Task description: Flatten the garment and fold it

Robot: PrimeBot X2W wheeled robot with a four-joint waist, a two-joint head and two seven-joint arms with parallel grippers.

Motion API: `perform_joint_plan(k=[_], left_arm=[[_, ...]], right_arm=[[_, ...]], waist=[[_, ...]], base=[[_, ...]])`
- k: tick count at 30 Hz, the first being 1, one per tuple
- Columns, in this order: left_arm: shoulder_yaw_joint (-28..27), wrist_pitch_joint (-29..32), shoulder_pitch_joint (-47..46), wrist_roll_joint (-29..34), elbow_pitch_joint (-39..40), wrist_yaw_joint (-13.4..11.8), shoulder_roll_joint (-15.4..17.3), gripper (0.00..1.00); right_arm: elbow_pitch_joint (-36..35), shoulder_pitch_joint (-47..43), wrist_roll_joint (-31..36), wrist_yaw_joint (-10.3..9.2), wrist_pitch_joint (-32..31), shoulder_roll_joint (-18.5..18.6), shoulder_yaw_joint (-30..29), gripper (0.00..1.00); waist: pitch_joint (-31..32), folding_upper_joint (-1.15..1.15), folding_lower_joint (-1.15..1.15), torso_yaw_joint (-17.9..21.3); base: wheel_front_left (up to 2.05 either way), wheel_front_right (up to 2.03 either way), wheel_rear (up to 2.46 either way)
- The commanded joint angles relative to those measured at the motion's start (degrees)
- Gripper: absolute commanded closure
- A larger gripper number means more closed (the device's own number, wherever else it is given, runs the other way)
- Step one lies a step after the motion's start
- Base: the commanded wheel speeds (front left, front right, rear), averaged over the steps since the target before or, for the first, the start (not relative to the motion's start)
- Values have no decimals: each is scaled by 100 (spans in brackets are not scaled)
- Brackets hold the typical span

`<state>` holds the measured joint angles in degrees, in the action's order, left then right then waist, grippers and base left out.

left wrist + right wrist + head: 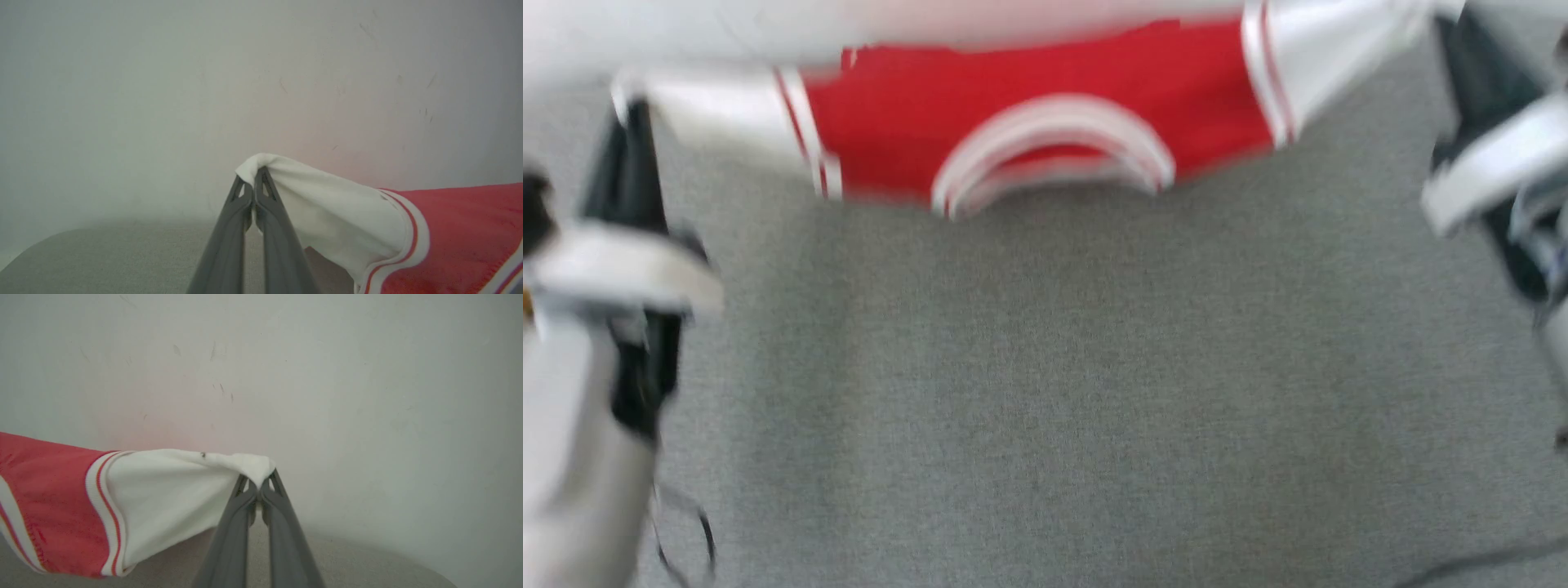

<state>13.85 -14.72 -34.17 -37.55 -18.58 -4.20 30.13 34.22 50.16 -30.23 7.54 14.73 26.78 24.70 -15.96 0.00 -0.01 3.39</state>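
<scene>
Grey cloth covers the worktop (pixel 1045 392). At 9 o'clock the left tool (pixel 252 179) is clamped shut on one white sleeve (pixel 327 200); at 2 o'clock the right tool (pixel 259 479) pinches the other sleeve (pixel 171 486). The red shirt (pixel 915 114) stretches between them at 12 o'clock, lifted at the sleeves, collar (pixel 1054 155) nearest, before a white wall (pixel 122 81).

The white sleeve (pixel 171 490) of a red jersey T-shirt (pixel 49 490) is pinched at its tip between the closed dark fingers (pixel 282 539) of the right gripper (pixel 258 482). The sleeve is drawn out leftwards, joined to the red body by red-and-white striped trim (pixel 102 506). A scuffed pale wall (pixel 367 396) is seen behind, a grey surface (pixel 367 563) below.
</scene>
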Motion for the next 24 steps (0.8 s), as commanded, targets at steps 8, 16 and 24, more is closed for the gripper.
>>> perform_joint_plan(k=[8, 16, 24], left_arm=[[-585, -28, 2291, 134, 618, -115, -308, 100], [-734, -28, 3894, 134, 824, -257, -494, 100], [-644, -16, 4827, 45, 665, -381, -654, 100]], right_arm=[[-586, -1853, 40, -5, 26, 180, -36, 100], [-1037, -3315, -161, -5, -269, 395, -65, 100], [-1494, -4781, -162, -5, -795, 690, -380, 100]], waist=[[1029, 0, 1, 108], [1438, 0, 1, 135], [1620, 0, 1, 143]], base=[[0, 0, 0], [0, 0, 0], [0, 0, 0]])
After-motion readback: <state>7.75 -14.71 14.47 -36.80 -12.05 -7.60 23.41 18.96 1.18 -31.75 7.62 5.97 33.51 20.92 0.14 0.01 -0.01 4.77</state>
